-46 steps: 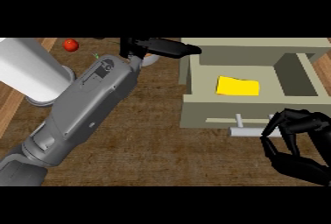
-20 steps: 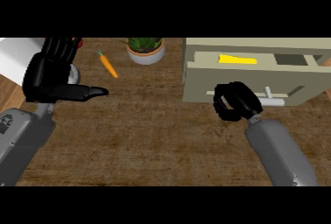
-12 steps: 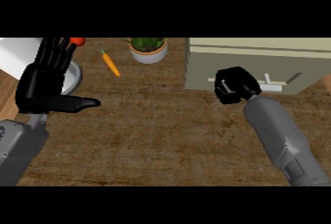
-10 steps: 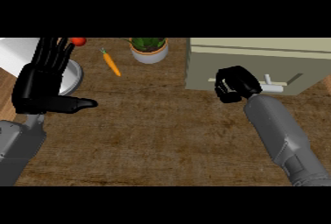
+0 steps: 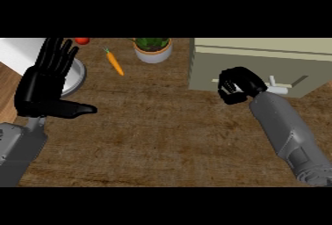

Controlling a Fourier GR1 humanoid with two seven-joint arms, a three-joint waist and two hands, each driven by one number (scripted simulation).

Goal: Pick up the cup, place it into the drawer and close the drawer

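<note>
Head view: right hand [image 5: 239, 85] curled, perhaps touching drawer [image 5: 285, 66]; left hand [image 5: 44, 85] flat.

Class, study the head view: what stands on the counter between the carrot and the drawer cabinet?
In the head view, a potted plant stands between the carrot and the drawer cabinet; the remaining stretch is bare counter.

No text, label, brand, number or sign can be read anywhere in the head view. Surfaces checked: drawer unit [image 5: 259, 61] at 2 o'clock, plant pot [image 5: 153, 52] at 12 o'clock, bench [image 5: 162, 132] at centre. All show plain faces, no markings legible.
</note>
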